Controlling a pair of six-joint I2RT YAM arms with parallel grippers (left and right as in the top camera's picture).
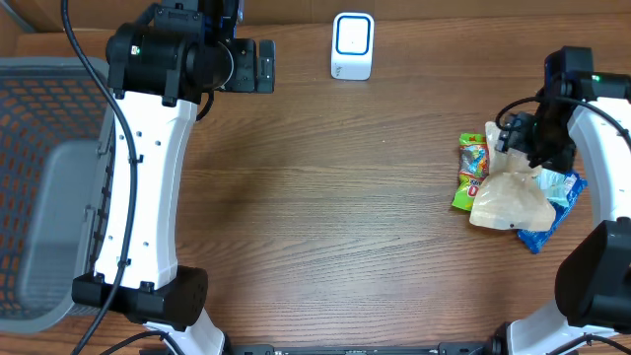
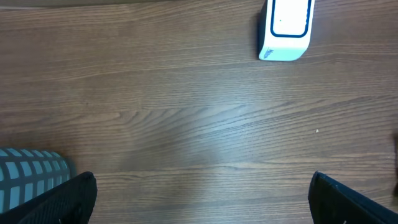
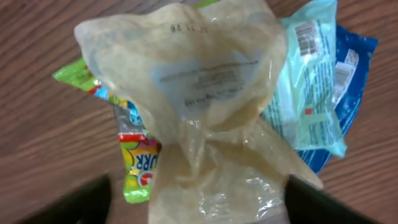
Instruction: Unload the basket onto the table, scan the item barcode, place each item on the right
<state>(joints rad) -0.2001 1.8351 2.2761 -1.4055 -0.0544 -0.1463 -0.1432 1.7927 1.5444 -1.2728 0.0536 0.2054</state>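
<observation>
Tan bag (image 3: 205, 124) lies below the right gripper's (image 3: 198, 190) wide-spread fingers, arm bent down over it; left gripper (image 2: 202, 190) hovers fully open, empty.

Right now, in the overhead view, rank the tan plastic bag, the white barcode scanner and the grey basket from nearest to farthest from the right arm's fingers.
1. Tan plastic bag: directly under the right fingers, on the table's right side.
2. White barcode scanner: at the far edge, near the middle.
3. Grey basket: at the far left, clearly the farthest.
</observation>
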